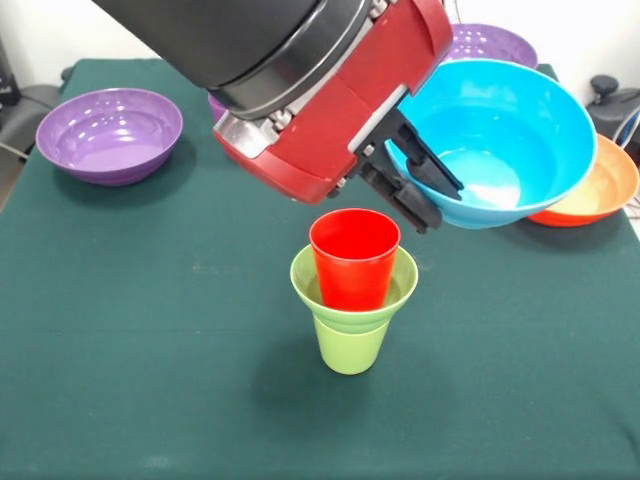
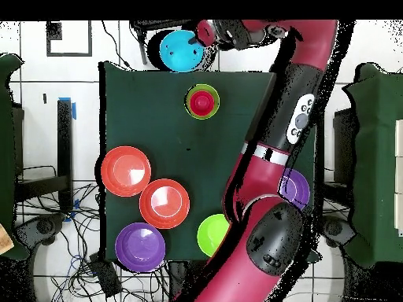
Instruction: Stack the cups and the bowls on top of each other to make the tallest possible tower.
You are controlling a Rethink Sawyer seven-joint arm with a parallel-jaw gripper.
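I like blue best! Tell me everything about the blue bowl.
The blue bowl is round, shiny plastic with a paler patch at its bottom. The robot's gripper holds it by the rim, with the jaws closed over the edge. It hangs tilted in the air, up and to one side of the red cup.

Red cup in lime-green bowl; blue bowl; purple bowl; dark green table

Dark green table cover, tangled floor cables.
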